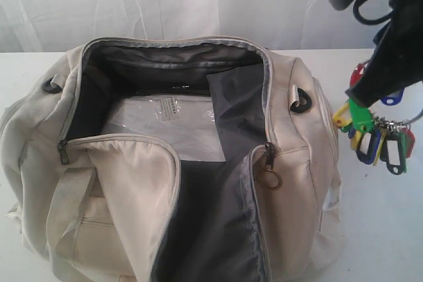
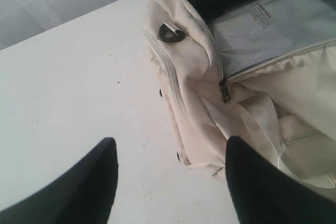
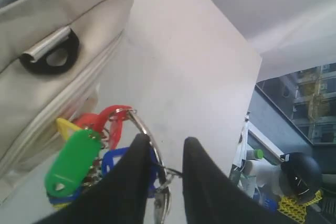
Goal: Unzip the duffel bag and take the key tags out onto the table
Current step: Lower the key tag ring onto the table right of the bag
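Key tags (image 1: 373,140) of coloured plastic on metal rings hang beside the unzipped cream fabric duffel bag (image 1: 125,183), over the white table (image 1: 390,229), pinched in the right jaws; left jaws spread.

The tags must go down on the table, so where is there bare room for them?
Bare table lies right of the bag, under the tags hanging from the right end effector. Another bare patch lies off the bag's left end, by the open left end effector. The bag fills the middle.
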Controlling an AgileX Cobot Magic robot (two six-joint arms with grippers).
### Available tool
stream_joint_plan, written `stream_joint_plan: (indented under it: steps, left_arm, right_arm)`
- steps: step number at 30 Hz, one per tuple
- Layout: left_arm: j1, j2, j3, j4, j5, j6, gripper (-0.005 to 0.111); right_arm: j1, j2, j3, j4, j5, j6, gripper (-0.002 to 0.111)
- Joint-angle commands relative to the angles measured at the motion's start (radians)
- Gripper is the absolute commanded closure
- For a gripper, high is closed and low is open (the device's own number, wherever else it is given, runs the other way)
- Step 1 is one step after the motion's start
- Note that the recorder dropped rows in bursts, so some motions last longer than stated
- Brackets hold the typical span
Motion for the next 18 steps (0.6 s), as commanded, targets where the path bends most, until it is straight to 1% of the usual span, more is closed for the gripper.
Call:
stream_joint_plan:
  steps: [1,11,18]
  left_arm:
    - [0.004,-0.008,0.001,-0.005,0.025,0.0,0.044]
    - [0.004,-0.008,0.001,-0.007,0.029,0.0,0.044]
    - [0.004,-0.008,0.001,-0.007,0.029,0.0,0.044]
  right_arm:
    - [-0.002,-0.009,0.063,-0.018,-0.052,0.035,0.108]
    - [-0.002,0.049,0.181,-0.045,-0.204,0.166,0.108]
    - [-0.002,0.154,0.211,-0.128,-0.233,0.267,0.108]
